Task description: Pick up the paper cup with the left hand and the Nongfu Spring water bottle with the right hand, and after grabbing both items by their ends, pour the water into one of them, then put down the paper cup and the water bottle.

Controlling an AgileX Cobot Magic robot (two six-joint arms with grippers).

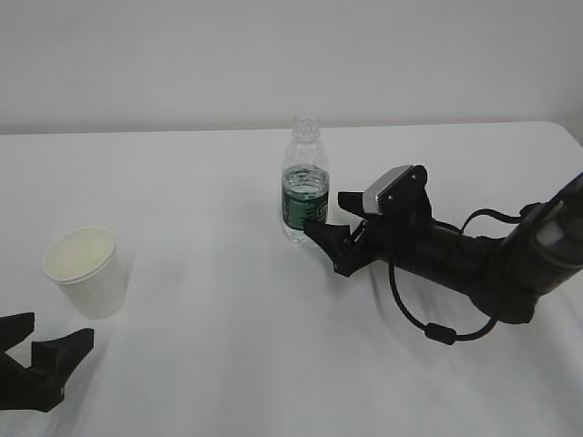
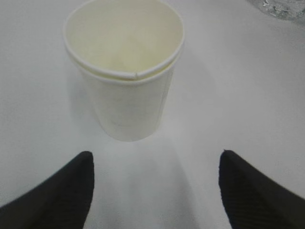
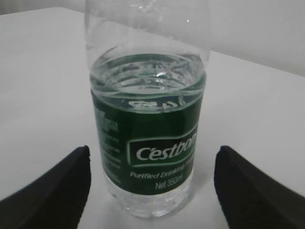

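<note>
I am looking down at a slant on a plain white surface (image 1: 209, 273) that fills nearly the whole exterior view; its far edge meets a bare, pale grey-white wall (image 1: 273, 55), and its far right corner is rounded. The light is soft and even, with faint shadows beside each object.

The small white tapered paper cup (image 1: 85, 271) with its rolled rim and cream-yellow inside stands upright toward the near left corner of the surface. My left arm's black two-fingered pincer (image 1: 41, 350) sits at the near left edge, just short of the cup, fingers spread wide and holding nothing. In the left wrist view the cup (image 2: 125, 71) stands centred beyond the two dark fingertips (image 2: 57, 195), apart from both.

The small clear ribbed plastic water bottle (image 1: 303, 182), capless, with a dark green label band, stands upright near the middle of the surface, closer to the far edge. Clear water (image 3: 147, 78) reaches just above the top of the label. My right arm's black pincer (image 1: 332, 218), with a silver-grey plate on its wrist and a looping black cable, comes in from the right edge; it is spread open around nothing, its tips just beside the bottle's lower part. In the right wrist view the bottle (image 3: 147, 138) stands between and beyond the two fingertips (image 3: 252, 191), touching neither.
</note>
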